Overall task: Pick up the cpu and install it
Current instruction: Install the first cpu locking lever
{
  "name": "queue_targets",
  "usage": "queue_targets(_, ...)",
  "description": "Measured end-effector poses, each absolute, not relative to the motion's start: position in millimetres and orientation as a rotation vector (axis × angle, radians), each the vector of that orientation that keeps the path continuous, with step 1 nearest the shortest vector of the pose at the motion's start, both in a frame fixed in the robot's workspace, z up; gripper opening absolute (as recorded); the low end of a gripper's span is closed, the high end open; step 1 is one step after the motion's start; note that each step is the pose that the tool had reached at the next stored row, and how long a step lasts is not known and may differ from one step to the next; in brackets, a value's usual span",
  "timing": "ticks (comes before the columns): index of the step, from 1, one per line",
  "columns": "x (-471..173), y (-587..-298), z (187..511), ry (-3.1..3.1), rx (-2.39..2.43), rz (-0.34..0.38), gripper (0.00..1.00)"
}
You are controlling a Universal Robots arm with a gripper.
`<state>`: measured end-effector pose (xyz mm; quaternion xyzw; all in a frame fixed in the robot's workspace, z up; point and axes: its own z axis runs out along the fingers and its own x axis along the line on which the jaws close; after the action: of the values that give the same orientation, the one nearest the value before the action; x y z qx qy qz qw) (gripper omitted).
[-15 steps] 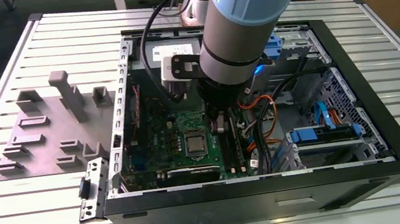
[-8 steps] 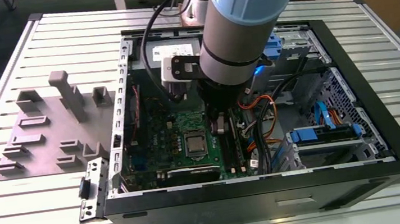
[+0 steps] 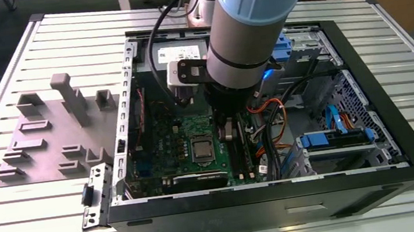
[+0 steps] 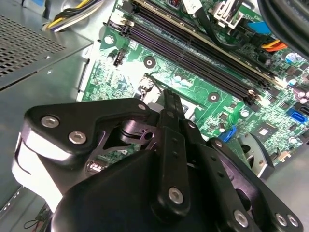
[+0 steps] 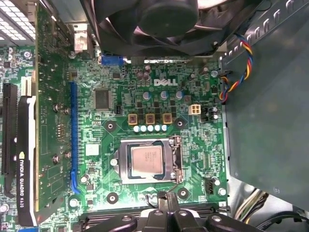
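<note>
The cpu (image 5: pixel 147 162) is a small silvery square lying flat in the socket on the green motherboard (image 5: pixel 193 140), framed by the silver socket bracket (image 5: pixel 175 162). The exterior view shows the cpu (image 3: pixel 201 149) near the middle of the board inside the open computer case. My gripper (image 5: pixel 162 196) hovers just off one edge of the socket, apart from the cpu. Its black fingers (image 4: pixel 169 104) stand together over the board in the second wrist view, shut with nothing between them. The grey and blue arm (image 3: pixel 249 35) reaches down into the case from above.
A black fan (image 5: pixel 154 21) sits beside the socket and a graphics card (image 5: pixel 29 145) stands on the other side. Memory slots (image 4: pixel 193 53) run past the gripper. Loose cables (image 3: pixel 269 112) and blue drive bays (image 3: pixel 335 139) fill the case at the exterior view's right. A grey fixture plate (image 3: pixel 46 140) lies outside.
</note>
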<state>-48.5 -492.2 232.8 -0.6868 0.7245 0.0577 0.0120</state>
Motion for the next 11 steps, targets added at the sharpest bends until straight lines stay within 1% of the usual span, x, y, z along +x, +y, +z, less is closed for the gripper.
queue_targets(11,-48.6,-493.6,232.0,2.273,-2.155,0.151,0.11)
